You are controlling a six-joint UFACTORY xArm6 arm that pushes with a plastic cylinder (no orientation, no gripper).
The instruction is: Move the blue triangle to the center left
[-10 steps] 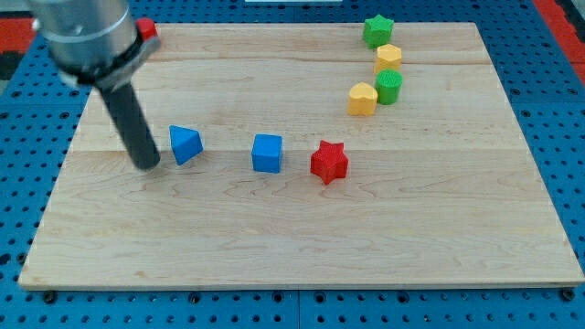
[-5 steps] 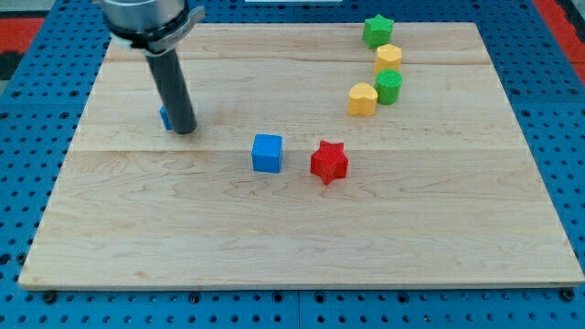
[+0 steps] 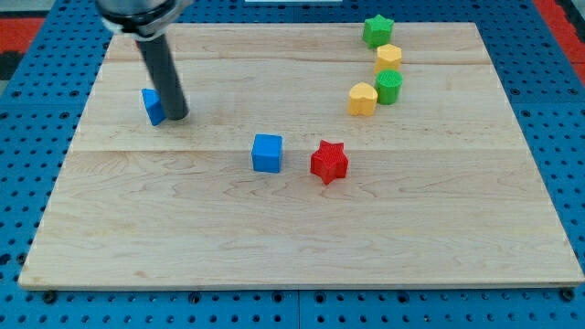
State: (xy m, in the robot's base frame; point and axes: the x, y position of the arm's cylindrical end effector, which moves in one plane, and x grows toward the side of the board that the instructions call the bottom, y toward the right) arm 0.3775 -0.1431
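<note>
My tip (image 3: 177, 118) is pressing the blue triangle (image 3: 152, 106) from its right, to drive it leftward. No pincer is showing, so I cannot tell its state.

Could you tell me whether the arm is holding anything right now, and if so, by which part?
Nothing is held. My tip only presses against the right side of the blue triangle, which rests on the board.

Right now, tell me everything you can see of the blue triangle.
The blue triangle is a small, matte, plastic-looking wedge resting on the wooden board at the view's upper left. Its right part is hidden behind the dark rod, so only its left faces show. My tip sits against its right side; whether they touch is unclear. No other block is near.
</note>
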